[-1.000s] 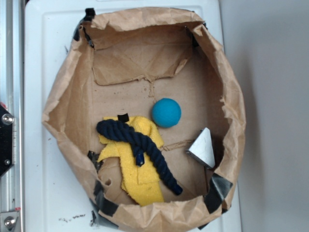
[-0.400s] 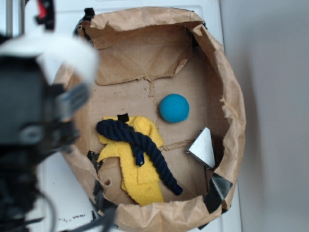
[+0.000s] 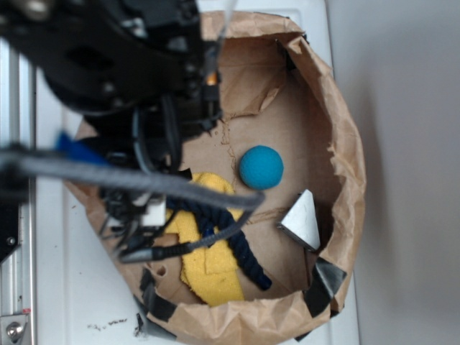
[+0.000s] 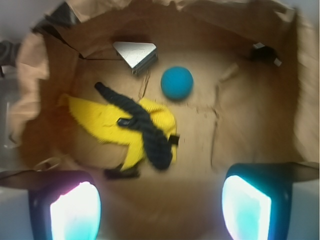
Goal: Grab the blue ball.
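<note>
The blue ball (image 3: 261, 167) is a teal-blue sphere lying on the floor of a brown paper bag (image 3: 348, 144), right of centre. In the wrist view the ball (image 4: 177, 82) lies far ahead of my gripper (image 4: 160, 210), a little right of centre. The two fingertips (image 4: 75, 212) glow at the lower corners, wide apart with nothing between them. In the exterior view my black arm (image 3: 122, 72) hangs blurred over the bag's upper left, up and left of the ball. The fingers cannot be made out there.
A dark navy rope (image 3: 244, 255) lies across a yellow cloth (image 3: 208, 277) left of the ball; both also show in the wrist view, rope (image 4: 140, 122) on cloth (image 4: 97, 122). A grey triangular block (image 3: 302, 219) sits by the bag's right wall. The crumpled walls (image 4: 300, 75) ring everything.
The arm has swung in from the left and now covers the bag's upper left and part of the rope and cloth. The ball has shifted slightly right.
</note>
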Motion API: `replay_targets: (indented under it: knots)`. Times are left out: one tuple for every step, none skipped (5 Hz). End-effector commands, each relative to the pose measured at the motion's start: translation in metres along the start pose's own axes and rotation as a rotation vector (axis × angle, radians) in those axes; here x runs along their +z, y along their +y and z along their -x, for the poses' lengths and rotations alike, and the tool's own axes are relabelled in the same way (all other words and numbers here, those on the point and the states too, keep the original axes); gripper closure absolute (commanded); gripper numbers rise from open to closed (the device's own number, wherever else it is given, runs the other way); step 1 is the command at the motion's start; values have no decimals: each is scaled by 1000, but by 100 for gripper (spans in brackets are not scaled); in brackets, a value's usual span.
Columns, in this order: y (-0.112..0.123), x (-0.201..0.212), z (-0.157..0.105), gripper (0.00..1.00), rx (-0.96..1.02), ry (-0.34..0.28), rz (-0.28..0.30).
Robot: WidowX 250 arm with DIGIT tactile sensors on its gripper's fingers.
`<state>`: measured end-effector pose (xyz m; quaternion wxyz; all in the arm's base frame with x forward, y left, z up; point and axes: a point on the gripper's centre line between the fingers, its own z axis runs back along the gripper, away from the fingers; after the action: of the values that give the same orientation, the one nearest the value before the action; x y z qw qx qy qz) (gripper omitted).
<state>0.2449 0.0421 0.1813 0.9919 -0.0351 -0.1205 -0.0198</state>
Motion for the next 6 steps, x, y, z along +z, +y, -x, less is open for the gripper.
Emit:
replay_targets:
  knots:
    - [11,-41,-42,0,-1,4,11]
    - [10,-61,-57,0,17,21,46]
    - [7,-65,-59,0,-27,61,86]
    - [7,-65,-59,0,-27,61,86]
    - [7,-65,-59,0,-27,61,86]
    - [7,-65,-59,0,-27,61,86]
